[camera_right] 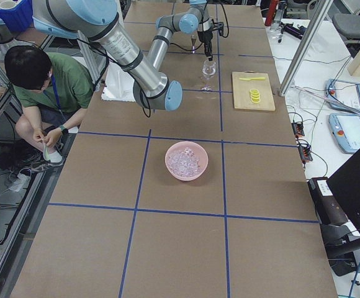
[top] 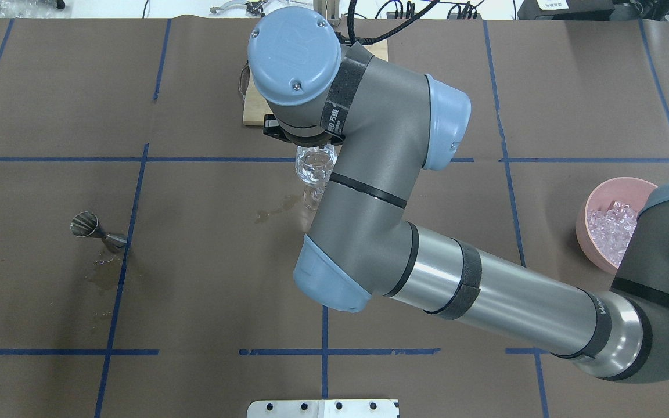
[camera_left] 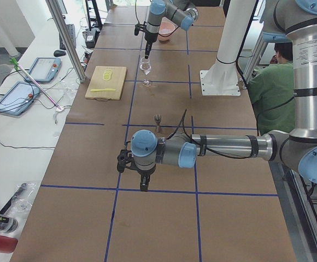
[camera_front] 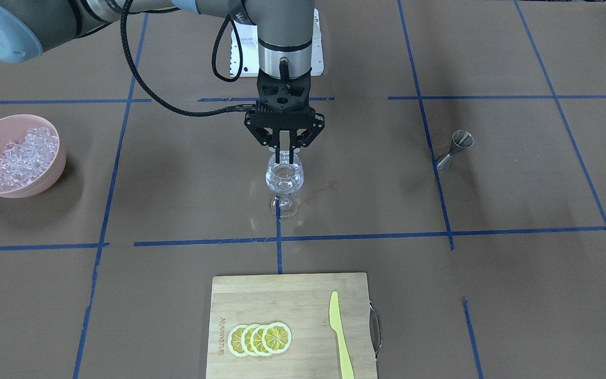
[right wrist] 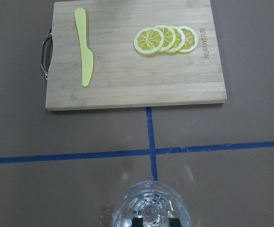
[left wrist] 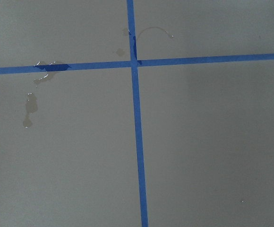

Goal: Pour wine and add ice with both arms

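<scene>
Brown table (camera_front: 518,173), lemon slices (camera_front: 259,339) in front view, behind right arm (top: 381,191) overhead

So the table (camera_front: 518,173) is covered in brown paper with a blue tape (camera_front: 366,237) grid. Sitting right on it: a pink bowl (camera_front: 50,176), a wine glass (camera_front: 284,181) mid-table, a metal jigger (camera_front: 454,150), a wooden cutting board (camera_front: 282,300), plus a few wet patches (camera_front: 324,192) beside the glass.

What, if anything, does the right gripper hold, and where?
Cannot tell: the right gripper hangs over the wine glass; whether its jaws pinch anything is unclear.
</scene>
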`<action>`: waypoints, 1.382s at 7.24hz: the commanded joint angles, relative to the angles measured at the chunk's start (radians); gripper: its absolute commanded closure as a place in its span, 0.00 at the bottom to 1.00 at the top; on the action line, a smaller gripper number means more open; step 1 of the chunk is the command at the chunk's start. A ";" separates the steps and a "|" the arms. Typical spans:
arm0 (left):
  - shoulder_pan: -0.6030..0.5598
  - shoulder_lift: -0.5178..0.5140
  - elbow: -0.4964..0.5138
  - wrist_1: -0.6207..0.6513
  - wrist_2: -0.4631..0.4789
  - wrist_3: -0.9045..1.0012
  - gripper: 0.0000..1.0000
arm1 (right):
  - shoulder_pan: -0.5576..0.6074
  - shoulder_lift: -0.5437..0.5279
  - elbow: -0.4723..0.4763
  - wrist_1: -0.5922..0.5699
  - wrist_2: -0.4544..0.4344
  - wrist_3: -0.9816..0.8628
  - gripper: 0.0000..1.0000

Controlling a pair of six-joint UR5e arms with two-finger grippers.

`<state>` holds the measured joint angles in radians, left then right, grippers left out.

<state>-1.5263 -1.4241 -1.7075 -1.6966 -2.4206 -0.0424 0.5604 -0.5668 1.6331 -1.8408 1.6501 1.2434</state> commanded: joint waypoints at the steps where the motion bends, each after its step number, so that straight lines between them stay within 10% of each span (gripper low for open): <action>1: 0.000 -0.001 0.002 0.000 0.000 0.001 0.00 | -0.008 -0.001 -0.001 0.000 -0.004 -0.005 0.82; 2: 0.000 -0.001 0.002 0.000 0.000 -0.001 0.00 | -0.016 -0.001 0.001 -0.002 -0.006 -0.005 0.15; 3: 0.000 0.001 0.000 0.000 0.000 -0.001 0.00 | -0.016 0.001 -0.001 -0.002 -0.001 -0.005 0.01; 8: 0.000 -0.001 -0.004 0.000 -0.003 -0.004 0.00 | 0.062 -0.002 0.014 -0.035 0.084 -0.022 0.00; 10: 0.002 -0.013 -0.012 0.000 0.005 -0.001 0.00 | 0.192 -0.148 0.168 -0.098 0.184 -0.221 0.00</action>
<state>-1.5261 -1.4309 -1.7148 -1.6966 -2.4197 -0.0437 0.6688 -0.6148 1.7008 -1.9079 1.7674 1.1358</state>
